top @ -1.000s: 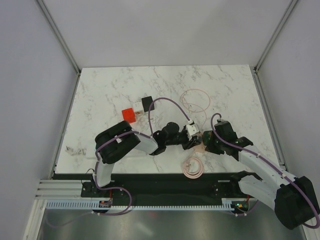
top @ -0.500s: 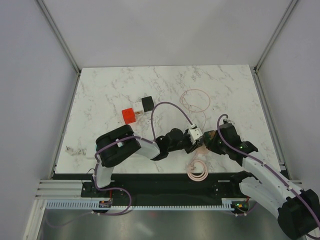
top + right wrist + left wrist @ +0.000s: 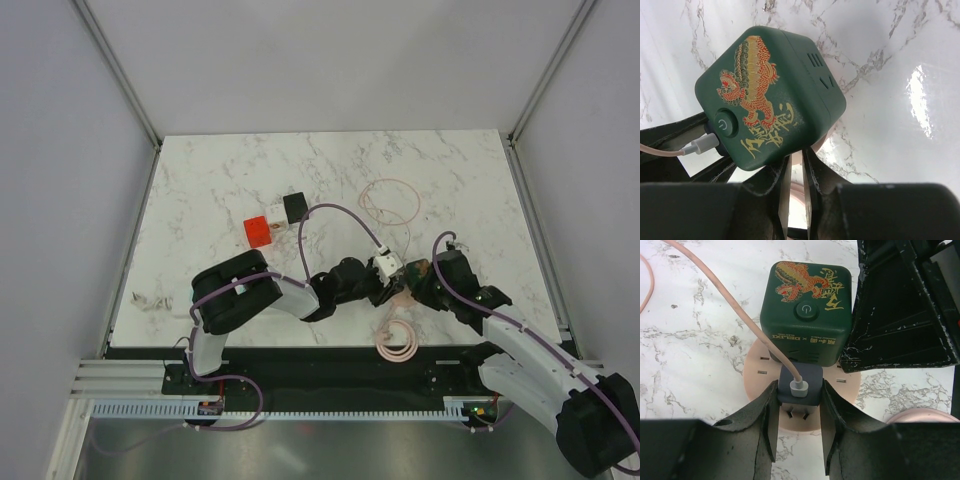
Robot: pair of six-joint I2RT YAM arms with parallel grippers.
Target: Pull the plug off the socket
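Where your arms meet: the left arm (image 3: 270, 285) and right arm (image 3: 520, 340) converge on the near-right part of the marble table (image 3: 200, 180). Since a second ago that cluster has slid slightly right and toward the bases. Over the last half second it barely moves.
Round pink socket (image 3: 752, 375): lies flat at that meeting point, with a green dragon-printed cube (image 3: 805, 315) standing on it.
Right gripper (image 3: 796, 165): jaws nearly together beneath the cube, with a pale pink sliver between them, apparently the socket's rim, which it braces.
Left gripper (image 3: 798, 390): jaws closed in on the grey plug (image 3: 810, 372), one finger flat against each side.
Grey plug: sits just left of the cube and looks seated in the socket, so your grip is set but the pull reads as not yet begun.
Pink cable (image 3: 720, 287): leaves the plug's top. The coil (image 3: 397, 342) of the socket's own cord at the near edge has shifted right along with the socket.
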